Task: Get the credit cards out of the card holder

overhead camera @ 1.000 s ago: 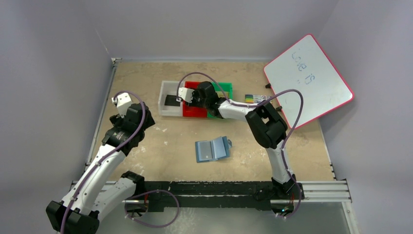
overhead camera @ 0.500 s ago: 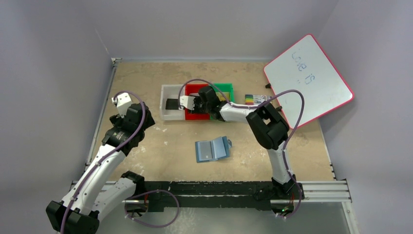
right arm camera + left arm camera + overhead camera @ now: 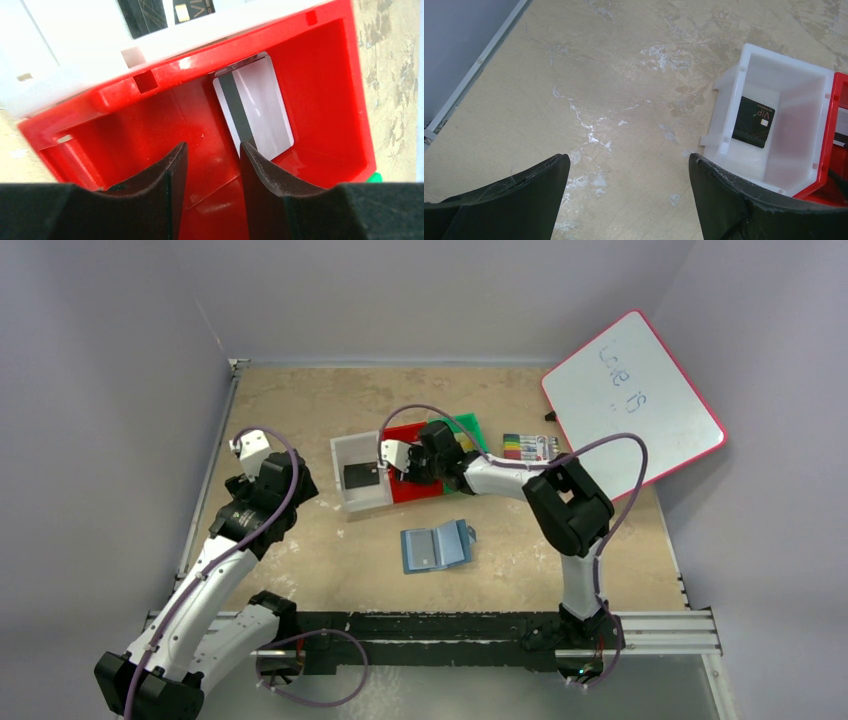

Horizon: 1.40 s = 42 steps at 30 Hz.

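1. The card holder (image 3: 437, 547) is a teal folding wallet. It lies open and flat on the tan table (image 3: 300, 400), pale pockets up, near the middle and well apart from both grippers.
2. A black card (image 3: 753, 122) lies flat on the floor of the white bin (image 3: 784, 75). It is printed "VIP" and has a small gold chip beside the letters.
3. A silver-grey card (image 3: 257, 110) with a dark magnetic stripe lies flat in the red bin (image 3: 325, 75). Its far end is against the wall next to the white bin. No print is visible on this face.
4. The white and red bins touch side by side. The green bin (image 3: 466, 428) is right of the red one.
5. The right gripper (image 3: 212, 160) reaches into the red bin with only a narrow gap between its fingers. Red plastic shows in the gap, possibly the bin's near lip, and I cannot tell if the fingers pinch it. In the wrist view, the right fingertip sits just beside the silver-grey card's near corner.
6. The left gripper (image 3: 628, 162) has its fingers spread wide with nothing between them. It is over bare table, left of the white bin.
7. A pack of coloured markers (image 3: 528, 445) lies right of the green bin.
8. The red-edged whiteboard (image 3: 632, 405) is at the far right and carries handwriting that is not legible from above.
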{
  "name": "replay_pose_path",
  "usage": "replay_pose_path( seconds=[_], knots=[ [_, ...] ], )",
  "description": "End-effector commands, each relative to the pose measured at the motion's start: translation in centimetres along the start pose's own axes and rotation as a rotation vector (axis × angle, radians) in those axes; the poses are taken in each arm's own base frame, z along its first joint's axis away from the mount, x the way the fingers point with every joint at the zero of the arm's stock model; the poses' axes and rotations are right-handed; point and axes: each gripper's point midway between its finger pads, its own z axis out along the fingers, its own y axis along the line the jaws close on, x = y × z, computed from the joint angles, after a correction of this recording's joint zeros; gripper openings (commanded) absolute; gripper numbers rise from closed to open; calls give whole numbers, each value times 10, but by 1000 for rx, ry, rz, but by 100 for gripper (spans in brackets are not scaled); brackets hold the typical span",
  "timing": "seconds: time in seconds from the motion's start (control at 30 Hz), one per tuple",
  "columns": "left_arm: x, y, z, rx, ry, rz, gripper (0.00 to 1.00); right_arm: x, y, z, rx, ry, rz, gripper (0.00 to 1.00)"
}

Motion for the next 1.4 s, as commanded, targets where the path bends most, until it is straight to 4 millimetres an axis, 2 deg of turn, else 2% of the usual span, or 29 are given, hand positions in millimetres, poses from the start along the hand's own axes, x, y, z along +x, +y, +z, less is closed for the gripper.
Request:
replay_pose_path(
  seconds=[0.0, 0.1, 0.2, 0.27, 0.33, 0.37, 0.53, 0.77, 1.03, 1.37],
  knots=[
    [-8, -2, 0, 9, -30, -16, 89, -56, -33, -30, 100, -172, 151, 47],
    [-8, -1, 0, 7, -31, -16, 89, -73, -53, -44, 181, -222, 265, 47],
    [-8, -1, -1, 7, -31, -16, 89, -80, -71, -58, 282, -263, 402, 45],
    [-9, -2, -1, 10, -32, -17, 89, -85, -75, -66, 304, -286, 467, 30],
    [-9, -1, -1, 8, -33, -19, 89, -84, -77, -72, 320, -280, 541, 6],
    [-9, -1, -1, 8, -34, -20, 89, -83, -76, -73, 326, -277, 592, 0],
    [-9, -1, -1, 8, -34, -20, 89, -66, -60, -65, 298, -193, 772, 0],
    [-8, -2, -1, 14, -31, -18, 89, -35, -26, -34, 218, 2, 958, 0],
    [-8, -2, -2, 15, -32, -19, 89, -24, -17, -7, 211, 116, 981, 0],
    [-8, -3, -1, 16, -29, -18, 89, -8, -16, 8, 297, 243, 956, 0]
  ],
)
